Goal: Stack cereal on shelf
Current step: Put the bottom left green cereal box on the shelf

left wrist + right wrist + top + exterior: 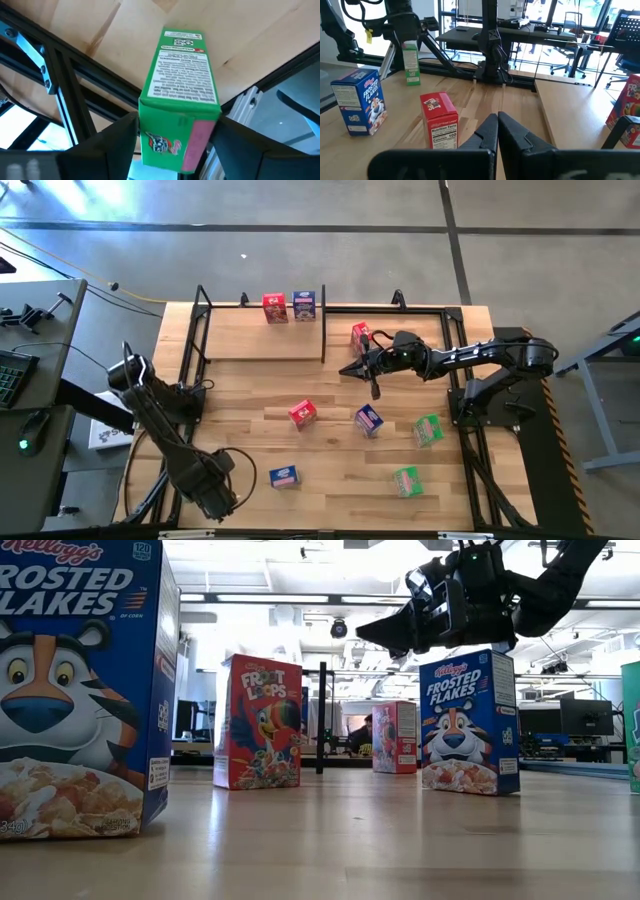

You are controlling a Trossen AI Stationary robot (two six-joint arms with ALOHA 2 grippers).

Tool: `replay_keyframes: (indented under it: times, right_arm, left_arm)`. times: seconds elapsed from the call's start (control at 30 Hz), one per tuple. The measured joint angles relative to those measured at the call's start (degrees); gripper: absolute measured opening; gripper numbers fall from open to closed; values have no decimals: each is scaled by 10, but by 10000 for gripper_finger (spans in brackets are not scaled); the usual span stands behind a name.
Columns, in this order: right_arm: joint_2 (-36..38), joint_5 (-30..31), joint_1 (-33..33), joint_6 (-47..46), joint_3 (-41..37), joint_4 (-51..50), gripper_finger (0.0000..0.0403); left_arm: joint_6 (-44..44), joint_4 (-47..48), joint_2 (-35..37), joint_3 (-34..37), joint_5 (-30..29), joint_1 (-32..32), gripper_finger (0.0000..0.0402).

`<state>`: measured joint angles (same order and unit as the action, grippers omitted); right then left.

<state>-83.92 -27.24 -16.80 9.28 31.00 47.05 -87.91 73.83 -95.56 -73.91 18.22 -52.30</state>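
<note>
My left gripper point(177, 150) sits at the table's near-left corner point(215, 502) and is shut on a green cereal box point(180, 90), which the right wrist view shows under that arm point(410, 62). My right gripper point(356, 370) is shut and hovers above the table point(400, 635), just near of the shelf point(260, 345). On the shelf stand a red box point(275, 308) and a blue box point(305, 305), left of the black divider point(324, 330). Another red box point(361, 337) stands right of the divider, beside my right gripper. My left gripper pinches the green box's upper end point(170, 142) between its two fingers point(112, 145), one on each broad side, coming from above and pointing down. The box hangs upright below the gripper. Whether its lower end point(412, 81) rests on the tabletop, I cannot tell.
Loose boxes stand on the tabletop: red point(302, 413), blue point(369, 420), green point(428, 430), green point(406, 480) and blue point(285, 476). Black frame posts point(200, 300) border the table. Bare wood lies between the shelf and the loose boxes.
</note>
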Motion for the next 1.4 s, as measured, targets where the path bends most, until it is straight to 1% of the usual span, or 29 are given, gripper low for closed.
replay_keyframes:
  times: [0.17,0.27,0.37,0.47,0.57,0.7,0.83,1.03,1.23,1.4]
  right_arm:
    - [0,0,0,0,0,0,1]
    - [0,0,0,0,0,0,1]
    - [0,0,0,0,0,0,1]
    - [0,0,0,0,0,0,1]
    - [0,0,0,-1,0,0,1]
    - [0,0,0,-2,0,0,1]
    - [0,0,0,-2,0,0,1]
    - [0,0,0,-2,0,0,1]
    - [0,0,0,-2,0,0,1]
    - [0,0,0,-2,0,0,1]
  left_arm:
    - [12,16,23,0,-1,18,189]
    - [28,31,41,0,-23,35,162]
    - [59,39,62,0,-36,59,142]
    - [114,67,83,0,-40,95,130]
    - [199,108,100,0,-53,148,125]
    - [357,162,119,0,-85,241,124]
    - [521,159,137,-1,-125,355,124]
    - [733,162,142,-8,-161,533,124]
    - [915,162,125,-64,-253,672,124]
    - [1030,160,93,-130,-315,766,124]
